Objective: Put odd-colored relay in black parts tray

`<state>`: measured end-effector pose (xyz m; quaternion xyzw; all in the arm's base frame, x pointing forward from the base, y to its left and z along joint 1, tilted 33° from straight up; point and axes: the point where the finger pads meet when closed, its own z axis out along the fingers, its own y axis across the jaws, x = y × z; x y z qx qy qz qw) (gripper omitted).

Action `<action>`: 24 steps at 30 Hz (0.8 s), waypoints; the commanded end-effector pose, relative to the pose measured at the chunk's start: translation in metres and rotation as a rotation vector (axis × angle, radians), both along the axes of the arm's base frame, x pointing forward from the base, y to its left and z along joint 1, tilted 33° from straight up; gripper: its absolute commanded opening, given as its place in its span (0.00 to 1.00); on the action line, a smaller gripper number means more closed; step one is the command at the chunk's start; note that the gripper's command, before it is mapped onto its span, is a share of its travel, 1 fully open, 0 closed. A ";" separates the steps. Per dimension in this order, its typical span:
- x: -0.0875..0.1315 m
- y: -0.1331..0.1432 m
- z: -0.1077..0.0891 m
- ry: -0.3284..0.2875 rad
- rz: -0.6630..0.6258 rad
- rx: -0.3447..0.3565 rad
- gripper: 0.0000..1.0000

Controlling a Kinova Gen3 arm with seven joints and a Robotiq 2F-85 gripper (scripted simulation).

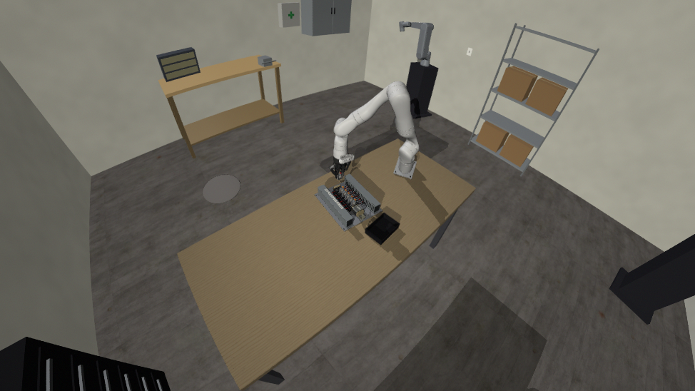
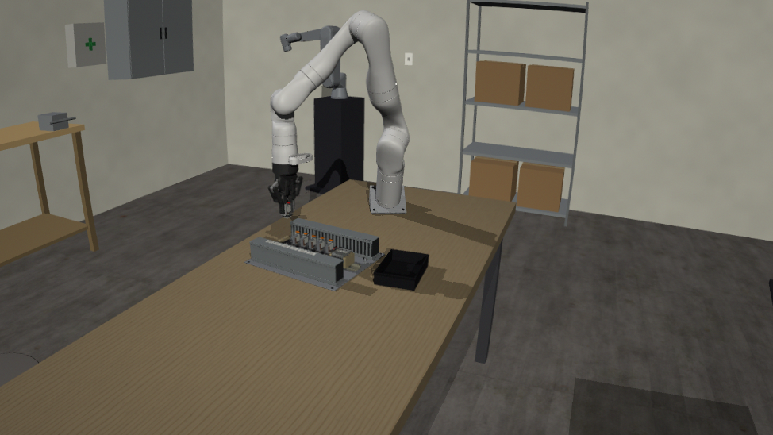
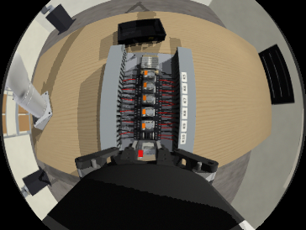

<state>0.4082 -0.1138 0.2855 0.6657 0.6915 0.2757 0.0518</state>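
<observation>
A grey socket block (image 2: 313,252) sits mid-table, also in the top view (image 1: 349,200) and the wrist view (image 3: 149,101). A row of clear relays with orange buttons (image 3: 148,98) stands in it (image 2: 316,242). My gripper (image 2: 285,209) is shut on the relay with the red button (image 3: 141,153) and holds it clear above the block's far end (image 1: 340,175). The black parts tray (image 2: 401,268) lies on the table at the block's other end, also in the top view (image 1: 382,227) and at the top of the wrist view (image 3: 141,30).
My arm's base (image 2: 386,201) is bolted to the table behind the block. A metal shelf with cardboard boxes (image 2: 523,108) stands at the right wall. A wooden bench (image 1: 220,97) stands at the back left.
</observation>
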 end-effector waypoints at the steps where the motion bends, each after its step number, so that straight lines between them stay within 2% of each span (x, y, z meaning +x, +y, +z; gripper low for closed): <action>1: 0.000 0.000 0.000 -0.001 -0.001 -0.001 0.00; 24: -0.001 0.006 0.002 -0.001 -0.001 -0.001 0.00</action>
